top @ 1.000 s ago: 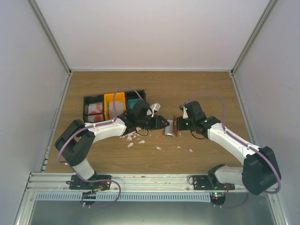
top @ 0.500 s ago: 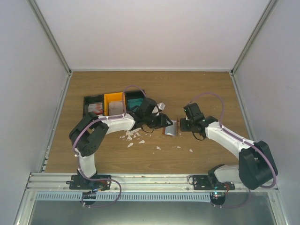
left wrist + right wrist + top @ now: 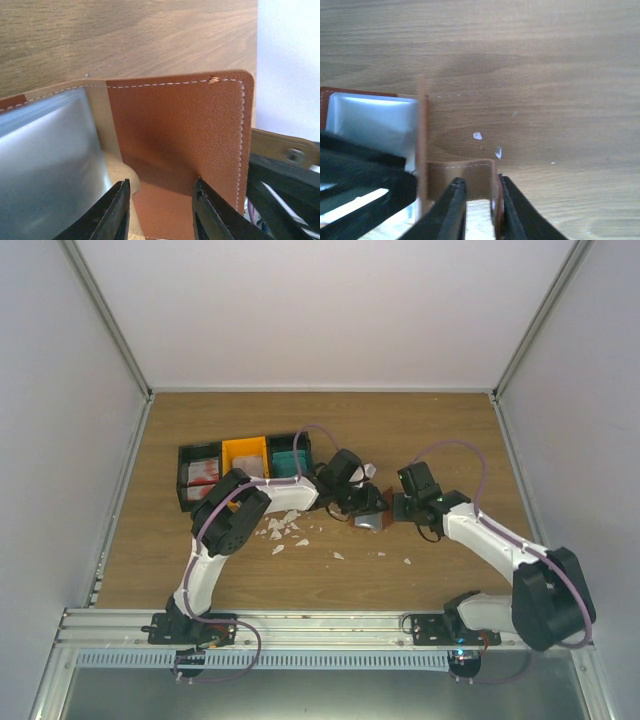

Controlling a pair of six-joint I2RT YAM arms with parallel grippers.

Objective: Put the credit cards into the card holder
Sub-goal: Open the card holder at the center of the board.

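The card holder (image 3: 374,521) lies open on the table between both arms, reddish-brown with a pale bluish pocket (image 3: 45,165). My left gripper (image 3: 162,200) is open, its jaws set apart over the holder's brown flap (image 3: 185,130), one fingertip touching the leather. My right gripper (image 3: 480,200) is slightly open around the far flap (image 3: 465,175), which leans on one finger with a lit gap beside it. In the top view the left gripper (image 3: 368,508) and right gripper (image 3: 393,508) meet at the holder. Credit cards lie in the bins: teal (image 3: 288,460), red (image 3: 203,472) and pale (image 3: 245,467).
The joined black and orange bins (image 3: 181,480) stand at the back left of the wooden table. Small white scraps (image 3: 280,532) are strewn beside the left arm, and a few more lie near the holder (image 3: 477,135). White walls enclose the table.
The left arm has swung right, bringing its gripper onto the card holder, its jaws narrowing a little. The right gripper's jaws have eased apart from the flap. The holder shifted slightly right.
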